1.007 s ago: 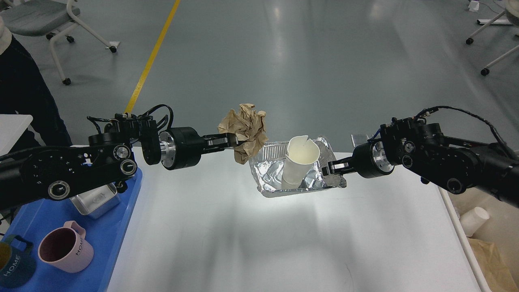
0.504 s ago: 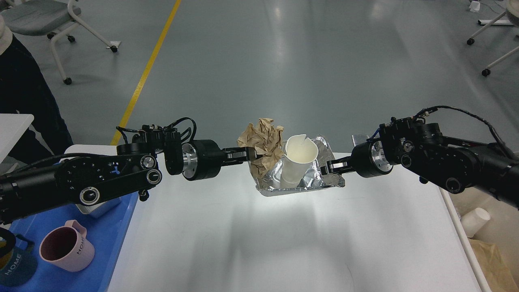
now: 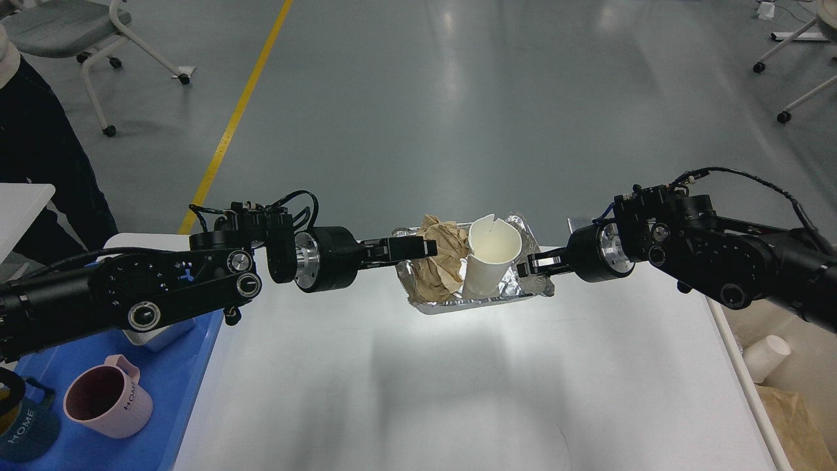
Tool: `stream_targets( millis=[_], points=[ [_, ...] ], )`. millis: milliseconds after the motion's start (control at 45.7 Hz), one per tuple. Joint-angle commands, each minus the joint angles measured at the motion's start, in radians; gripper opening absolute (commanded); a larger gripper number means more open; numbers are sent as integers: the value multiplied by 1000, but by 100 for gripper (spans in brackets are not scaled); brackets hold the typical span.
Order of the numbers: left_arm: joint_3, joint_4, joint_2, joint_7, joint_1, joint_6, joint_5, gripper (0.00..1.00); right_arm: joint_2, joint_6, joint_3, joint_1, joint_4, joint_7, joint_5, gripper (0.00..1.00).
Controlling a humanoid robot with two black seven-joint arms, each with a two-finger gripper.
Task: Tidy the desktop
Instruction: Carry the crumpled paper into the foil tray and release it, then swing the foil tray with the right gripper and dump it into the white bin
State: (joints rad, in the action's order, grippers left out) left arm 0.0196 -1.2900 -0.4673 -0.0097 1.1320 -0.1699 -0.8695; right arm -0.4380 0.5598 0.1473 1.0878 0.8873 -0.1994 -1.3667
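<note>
Foil, crinkled and silver, forms the tray (image 3: 497,302) held in the air above the far part of the desktop (image 3: 458,386), at about mid-width. Inside it, on the left, lies a crumpled ball of brown paper (image 3: 444,261); on the right stands a white paper cup (image 3: 489,256), upright with a slight lean and a notch in its rim. Paper and cup touch each other.

2 black arms reach in from opposite sides. The left gripper (image 3: 425,248) sits at the tray's left end, against the brown paper; its fingers (image 3: 413,247) look slightly parted, with nothing clamped between them that can be made out. The right gripper (image 3: 527,267) has its fingers pinched onto the tray's right rim, where the foil is bent.

Along the desktop's left side sits a blue plastic tray (image 3: 189,379), holding a pink mug (image 3: 108,396), a dark teal mug (image 3: 23,425) cut by the frame edge and a metal container (image 3: 160,335) largely hidden under the left arm. Beyond the right edge, lower down, a cream bin (image 3: 785,386) contains another paper cup (image 3: 765,357) and brown paper.
</note>
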Motion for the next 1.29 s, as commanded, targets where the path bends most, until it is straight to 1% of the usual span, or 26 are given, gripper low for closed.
stream_targets(
  millis=[0, 109, 219, 285, 372, 482, 591, 679, 766, 876, 1029, 1161, 1270],
  points=[
    [23, -3, -42, -6, -1, 0, 58, 96, -10, 0, 1, 0, -1, 0, 0, 0],
    [117, -6, -82, -10, -9, -2, 139, 96, -18, 0, 5, -2, -2, 0, 1, 0],
    [239, -5, -126, -7, -57, -2, 214, 96, -18, -1, 12, -3, -16, 0, 3, 0],
    [321, -5, -149, -10, -110, 0, 244, 96, -19, -8, 23, -11, -19, 0, 5, 0],
    [456, -2, -162, -12, -213, 6, 271, 96, -25, -9, 41, -22, -22, 0, 14, 0],
    [663, -2, -143, -13, -382, 16, 297, 96, -50, -9, 54, -35, -22, 0, 18, 0],
    [882, -2, -96, -13, -530, 17, 300, 96, -71, -17, 72, -52, -22, 0, 27, 0],
    [1031, 0, -41, -12, -619, 10, 300, 96, -91, -24, 80, -60, -22, 0, 55, 0],
    [1147, 0, 9, -13, -675, 7, 317, 96, -131, -38, 81, -68, -21, 0, 86, 0],
    [1238, 8, 50, -13, -742, 7, 406, 96, -192, -57, 81, -89, -16, 3, 149, 0],
    [1293, 26, 68, -16, -808, 7, 566, 96, -303, -84, 80, -137, -4, 3, 248, 0],
    [1349, 75, 85, -16, -842, 1, 656, 96, -386, -101, 84, -177, -5, 5, 307, 0],
    [1378, 116, 93, -15, -854, -19, 676, 96, -449, -132, 83, -215, -7, 6, 417, 0]
  ],
)
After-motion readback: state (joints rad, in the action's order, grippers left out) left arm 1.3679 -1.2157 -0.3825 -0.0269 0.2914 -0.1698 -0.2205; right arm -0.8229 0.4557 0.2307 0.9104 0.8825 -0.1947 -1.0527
